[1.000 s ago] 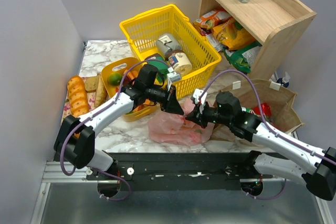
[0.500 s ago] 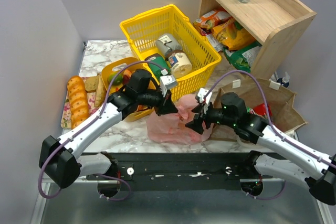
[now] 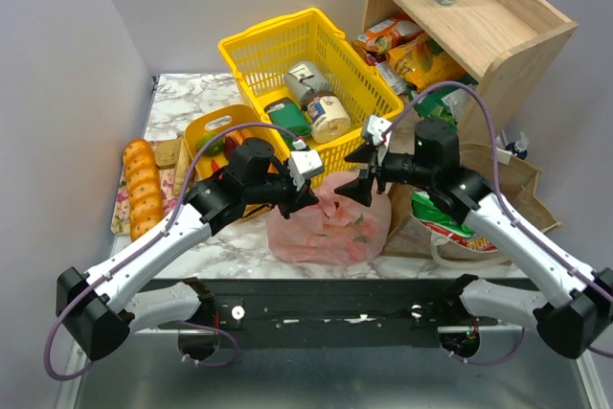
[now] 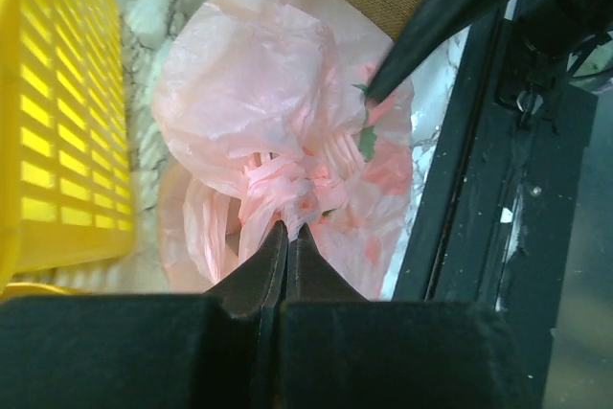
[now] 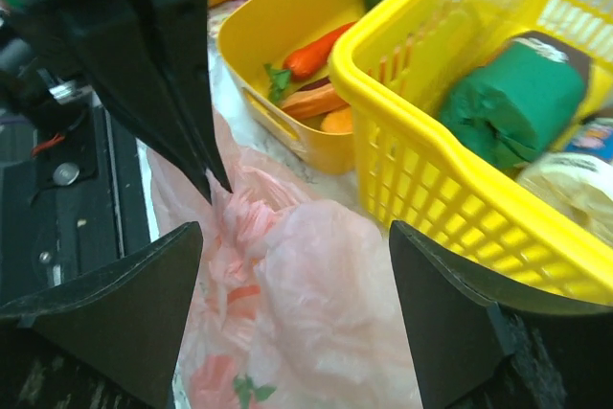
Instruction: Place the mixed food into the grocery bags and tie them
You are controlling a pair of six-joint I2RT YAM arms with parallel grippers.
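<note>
The pink plastic bag (image 3: 330,227) lies bulging on the marble near the table's front edge, its neck twisted into a bunch (image 4: 287,184). My left gripper (image 3: 308,194) is shut on that bunch (image 5: 230,213), its tips (image 4: 292,229) pinching the plastic. Above the bag's far side my right gripper (image 3: 368,175) hangs open, with the bag showing between its fingers (image 5: 144,313). The brown paper bag (image 3: 512,189) stands at the right with the green-and-white crisp packet (image 3: 445,225) in its mouth. Toy vegetables (image 5: 321,50) lie in the yellow tub.
The yellow mesh basket (image 3: 287,55) with tins (image 3: 330,117) stands just behind the pink bag. The yellow tub (image 3: 213,131) and a bread loaf (image 3: 142,184) are at the left. A wooden shelf (image 3: 498,35) with packets rises at the back right.
My right gripper opened, let go of the pink bag and rose back towards the basket. The left gripper stayed shut on the bag's neck and shifted slightly nearer and left.
</note>
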